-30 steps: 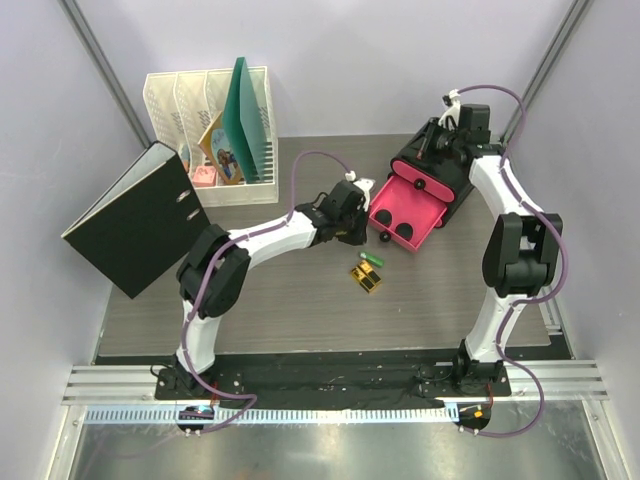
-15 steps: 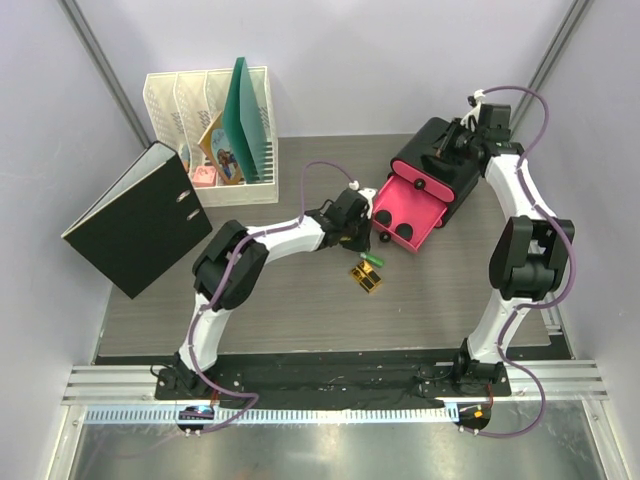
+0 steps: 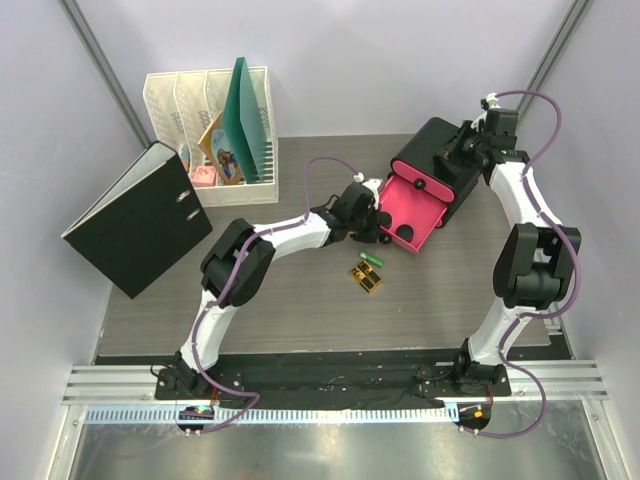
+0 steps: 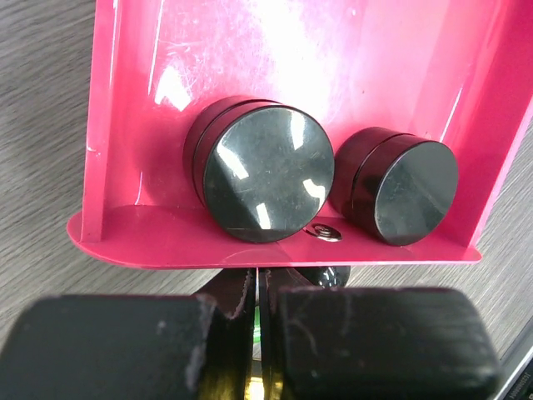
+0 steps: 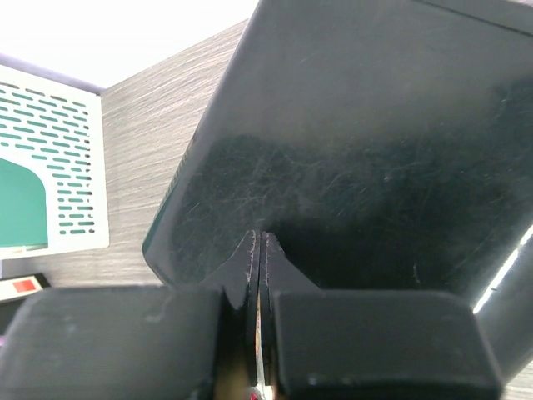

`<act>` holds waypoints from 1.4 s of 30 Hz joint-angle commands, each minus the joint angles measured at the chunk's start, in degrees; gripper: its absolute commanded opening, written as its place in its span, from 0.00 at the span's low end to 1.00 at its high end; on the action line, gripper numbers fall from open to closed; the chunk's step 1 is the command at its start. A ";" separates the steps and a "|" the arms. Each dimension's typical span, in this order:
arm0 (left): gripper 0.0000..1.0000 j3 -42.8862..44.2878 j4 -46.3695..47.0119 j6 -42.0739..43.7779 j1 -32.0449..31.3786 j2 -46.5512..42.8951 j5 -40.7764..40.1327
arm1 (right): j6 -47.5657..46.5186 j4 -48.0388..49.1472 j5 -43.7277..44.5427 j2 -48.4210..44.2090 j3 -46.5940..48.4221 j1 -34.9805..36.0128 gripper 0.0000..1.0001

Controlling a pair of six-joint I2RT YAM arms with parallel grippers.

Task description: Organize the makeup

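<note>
I read the left gripper (image 4: 260, 283) at the front lip of the open pink drawer (image 4: 275, 50), jaws together. Two black round jars (image 4: 262, 171) stood side by side inside that drawer, against its front lip. The right gripper (image 5: 258, 250) was at the top of the black box (image 5: 375, 125) near the far right corner of the bench (image 3: 300, 300), jaws together. A gold-and-black case (image 3: 368, 279) and a green tube (image 3: 373, 259) lay mid-bench, nearward of the drawer.

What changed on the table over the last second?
The left arm pushed its shut jaws rightward to the pink drawer; the right arm drew its jaws rightward across the black box. Nothing grasped or released. The gold cases and green tube stayed.
</note>
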 commanded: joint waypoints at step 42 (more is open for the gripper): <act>0.00 23.90 15.01 -7.21 -0.52 12.46 0.03 | -2.35 -8.44 5.12 5.92 -7.23 -0.24 0.01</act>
